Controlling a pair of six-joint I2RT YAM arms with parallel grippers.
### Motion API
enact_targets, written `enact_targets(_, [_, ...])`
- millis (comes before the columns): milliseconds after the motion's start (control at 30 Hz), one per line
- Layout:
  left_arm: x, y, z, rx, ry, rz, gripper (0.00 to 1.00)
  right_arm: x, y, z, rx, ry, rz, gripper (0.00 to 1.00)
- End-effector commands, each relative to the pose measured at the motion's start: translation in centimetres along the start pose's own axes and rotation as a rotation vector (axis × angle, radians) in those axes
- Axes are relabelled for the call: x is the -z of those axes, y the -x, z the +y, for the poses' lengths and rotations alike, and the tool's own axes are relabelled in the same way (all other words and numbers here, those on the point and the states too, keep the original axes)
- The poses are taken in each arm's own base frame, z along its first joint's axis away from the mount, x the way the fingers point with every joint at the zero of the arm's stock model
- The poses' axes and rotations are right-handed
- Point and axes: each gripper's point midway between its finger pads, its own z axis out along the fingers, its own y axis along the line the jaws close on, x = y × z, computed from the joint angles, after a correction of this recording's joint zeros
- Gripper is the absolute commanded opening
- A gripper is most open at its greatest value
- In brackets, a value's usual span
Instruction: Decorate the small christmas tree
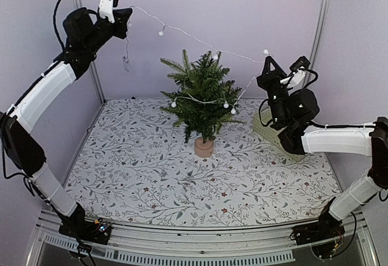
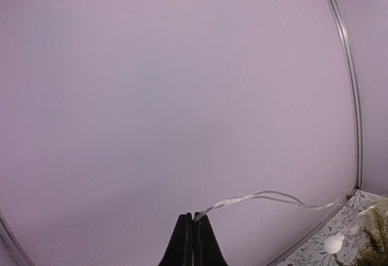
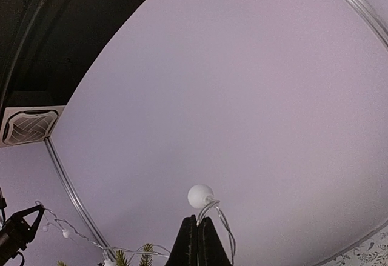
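Small christmas tree (image 1: 202, 99), judged light, tippy and soft-branched, is best gripped low on its trunk (image 1: 204, 136), while left gripper (image 1: 128, 13) and right gripper (image 1: 267, 58) each pinch the light string (image 1: 194, 36).

Top external: high, near side, overlooking table (image 1: 151, 175). Wrist views: tilted up at wall (image 2: 151, 96); light string (image 3: 199, 196) shared.

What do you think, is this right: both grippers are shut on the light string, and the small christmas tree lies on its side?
Not quite. The small christmas tree stands upright on its round base, as the top external view shows. The rest is right: the left gripper and the right gripper are both shut on the light string.
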Motion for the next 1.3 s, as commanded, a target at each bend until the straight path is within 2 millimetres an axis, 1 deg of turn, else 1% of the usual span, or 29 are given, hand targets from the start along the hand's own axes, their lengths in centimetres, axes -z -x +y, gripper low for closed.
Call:
enact_targets(0, [-1.3, 0.2, 1.7, 0.014, 0.011, -0.027, 0.0, -1.5, 1.1, 0.4, -0.034, 0.0, -0.101, 0.02])
enact_targets(33, [-1.7, -0.1, 2.1, 0.018, 0.02, -0.024, 0.0, -1.8, 0.4, 0.2, -0.028, -0.004, -0.1, 0.02])
enact_targets(133, [-2.8, -1.4, 2.8, 0.028, 0.032, -0.011, 0.0, -2.5, -0.2, 0.4, -0.02, 0.005, -0.12, 0.02])
enact_targets(167, [-3.1, -1.9, 3.0, 0.029, 0.037, -0.006, 0.0, -2.6, -0.8, 0.2, -0.01, 0.007, -0.122, 0.03])
enact_targets(233, [-3.8, -2.9, 3.4, 0.035, 0.05, 0.001, 0.0, -2.9, -1.0, 0.1, 0.001, 0.004, -0.146, 0.03])
enact_targets(267, [-4.1, -3.3, 3.7, 0.038, 0.062, 0.002, 0.0, -3.0, -1.6, -0.1, 0.012, 0.001, -0.15, 0.03])
enact_targets(333, [-4.7, -3.9, 4.2, 0.038, 0.084, -0.005, 0.0, -3.1, -1.7, -0.1, 0.022, 0.004, -0.175, 0.03])
enact_targets(467, [-5.9, -4.0, 6.0, 0.051, 0.136, -0.041, 0.0, -3.1, -1.6, -0.3, 0.019, 0.007, -0.228, 0.03])
enact_targets(633, [-7.6, -3.5, 7.6, 0.039, 0.168, -0.08, 0.0, -3.7, -2.8, -0.6, 0.023, -0.005, -0.23, 0.03])
enact_targets(733, [-8.3, -3.5, 8.6, 0.052, 0.186, -0.111, 0.0, -4.0, -3.6, -1.1, 0.028, -0.025, -0.225, 0.03])
enact_targets(800, [-8.8, -4.3, 8.9, 0.066, 0.175, -0.116, 0.0, -4.1, -4.0, -1.5, 0.034, -0.042, -0.226, 0.04])
enact_targets(867, [-9.2, -5.5, 8.7, 0.073, 0.167, -0.101, 0.0, -4.2, -4.5, -1.6, 0.045, -0.044, -0.222, 0.05])
enact_targets(933, [-9.6, -7.1, 8.4, 0.079, 0.154, -0.075, 0.0, -4.3, -5.2, -1.5, 0.06, -0.029, -0.209, 0.06])
enact_targets(1000, [-10.0, -9.1, 8.1, 0.08, 0.141, -0.04, 0.0, -4.4, -6.0, -1.3, 0.074, -0.006, -0.19, 0.06])
enact_targets(1100, [-10.5, -11.7, 8.1, 0.089, 0.144, 0.009, 0.0, -4.6, -7.0, -1.0, 0.076, 0.016, -0.164, 0.07])
enact_targets(1167, [-10.7, -12.8, 8.4, 0.096, 0.161, 0.031, 0.0, -4.5, -7.5, -0.9, 0.077, 0.033, -0.151, 0.08])
enact_targets(1267, [-10.7, -13.7, 9.1, 0.11, 0.178, 0.046, 0.0, -4.5, -7.9, -0.4, 0.082, 0.069, -0.134, 0.11])
